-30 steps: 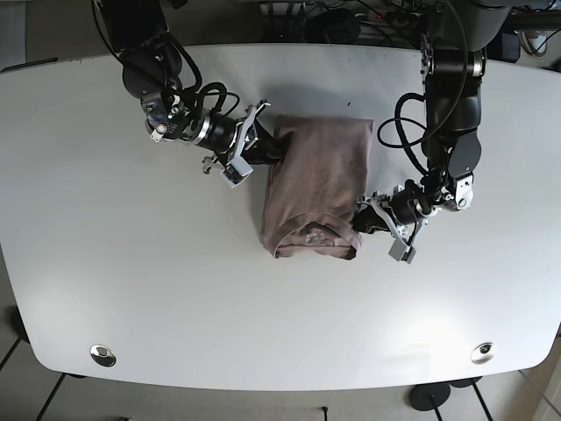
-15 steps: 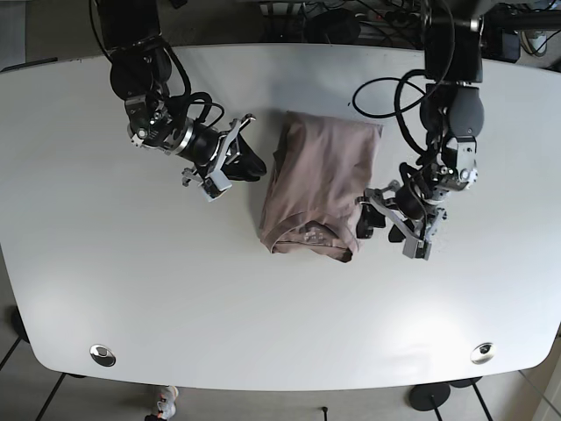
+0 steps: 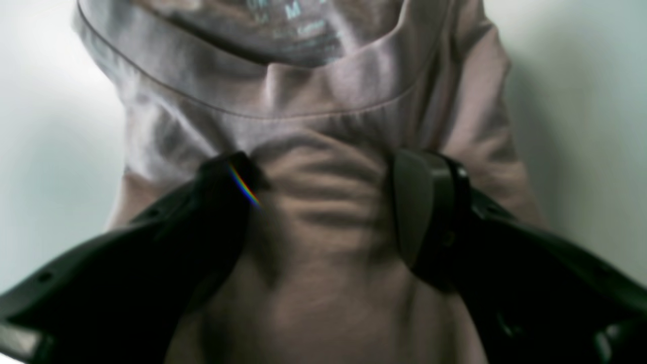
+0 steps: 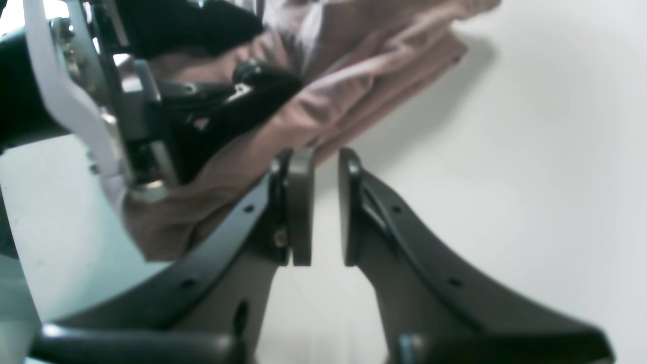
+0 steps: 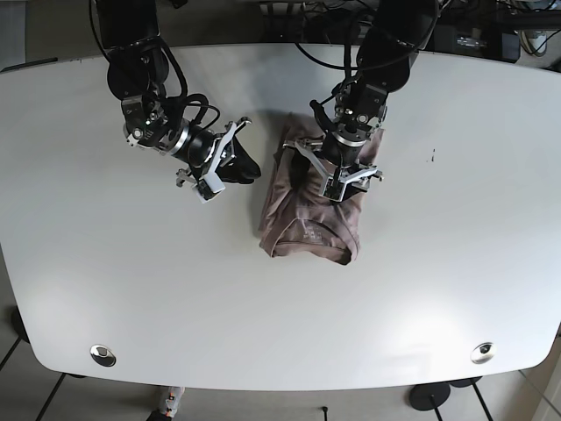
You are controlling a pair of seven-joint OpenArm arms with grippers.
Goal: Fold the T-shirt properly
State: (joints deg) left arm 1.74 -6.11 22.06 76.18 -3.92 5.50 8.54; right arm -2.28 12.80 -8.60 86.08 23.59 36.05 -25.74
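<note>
The mauve T-shirt [image 5: 307, 219] lies folded into a narrow stack at the middle of the white table [image 5: 131, 289], collar end toward the front. My left gripper [image 5: 337, 180] is down on its upper half. In the left wrist view the left gripper [image 3: 323, 202] is open, its fingers [image 3: 419, 202] pressed into wrinkled T-shirt fabric [image 3: 323, 101] just behind the collar. My right gripper [image 5: 241, 165] sits on the table left of the shirt, apart from it. In the right wrist view the right gripper [image 4: 325, 202] shows pads a narrow gap apart with nothing between them, and the T-shirt's edge [image 4: 354, 91] lies beyond.
Two round metal fittings [image 5: 102, 354] [image 5: 482, 353] sit near the table's front edge. A small dark mark [image 5: 431, 156] is on the right side. Cables and equipment crowd the back edge behind both arms.
My left arm has swung from the shirt's right edge to over its upper half and set its gripper down on the fabric. The right gripper stays left of the shirt.
</note>
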